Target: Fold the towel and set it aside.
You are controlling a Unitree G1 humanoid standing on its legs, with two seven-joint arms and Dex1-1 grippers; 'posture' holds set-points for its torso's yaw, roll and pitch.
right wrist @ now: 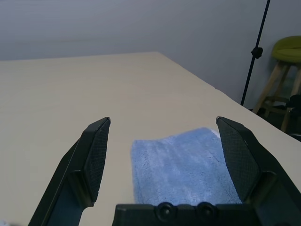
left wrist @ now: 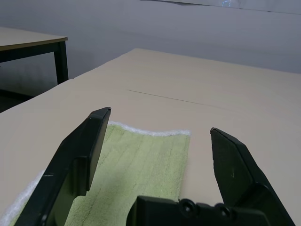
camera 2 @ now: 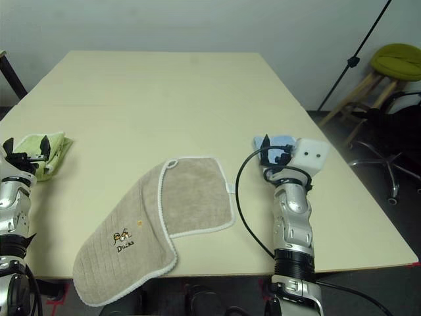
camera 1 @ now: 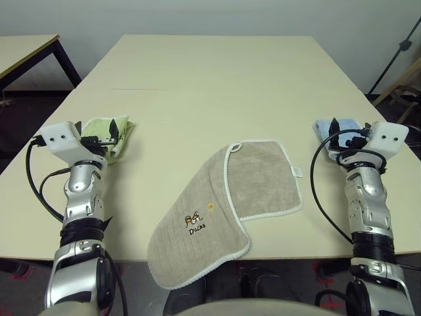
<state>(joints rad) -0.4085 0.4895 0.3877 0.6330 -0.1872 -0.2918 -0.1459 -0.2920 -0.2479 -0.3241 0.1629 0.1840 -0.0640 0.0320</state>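
Left end effector [left wrist: 160,125] agape over green terry; ribbed beige towel [camera 1: 217,214] rumpled.

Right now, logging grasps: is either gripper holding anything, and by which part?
Nothing is held. The left gripper is open over the green towel, the right gripper open over the blue towel.

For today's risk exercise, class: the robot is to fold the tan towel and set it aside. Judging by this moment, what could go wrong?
1. The towel hangs over the table's near edge; a careless tug may drag it off.
2. The left gripper hovers open over the green towel, the right gripper over the blue towel; closing here would likely grab the wrong cloth.
3. The towel is already partly doubled over, so the fingers might pinch two layers.
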